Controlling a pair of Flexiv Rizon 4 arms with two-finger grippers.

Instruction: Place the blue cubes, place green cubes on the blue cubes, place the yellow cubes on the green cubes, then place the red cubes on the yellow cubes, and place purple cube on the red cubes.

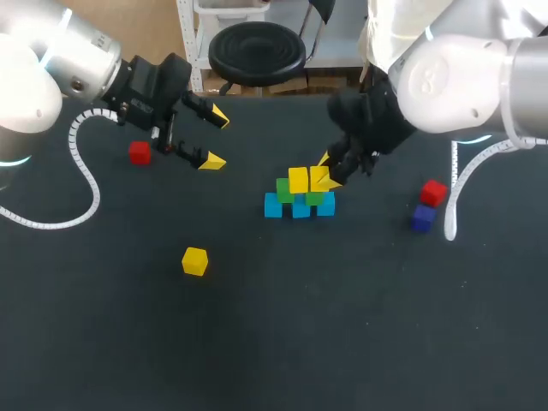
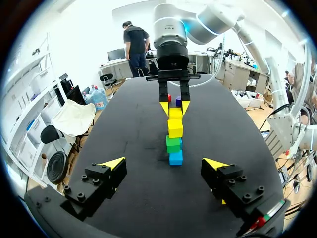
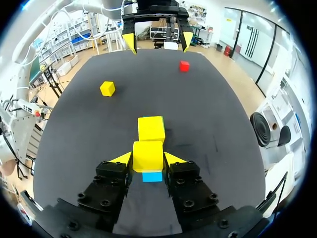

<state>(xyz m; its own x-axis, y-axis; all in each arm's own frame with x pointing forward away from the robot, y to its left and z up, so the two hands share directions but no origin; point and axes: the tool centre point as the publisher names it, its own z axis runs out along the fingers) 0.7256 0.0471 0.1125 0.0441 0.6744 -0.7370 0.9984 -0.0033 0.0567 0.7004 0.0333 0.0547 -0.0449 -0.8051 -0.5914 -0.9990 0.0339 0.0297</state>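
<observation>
Right hand [image 3: 148,158], clamped on a yellow cube [image 3: 147,152], should seat it squarely on the green cube [image 1: 313,199] before releasing; left hand [image 1: 216,138] gapes empty.

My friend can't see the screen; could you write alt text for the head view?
The right gripper holds a yellow cube on a stack of blue, green and yellow cubes mid-table. The left gripper hangs open near a red cube.

Head cam high behind, looking down on bench [image 1: 342,325]. Wrist cams face each other across it; all three share the cube stack [image 1: 299,197].
</observation>
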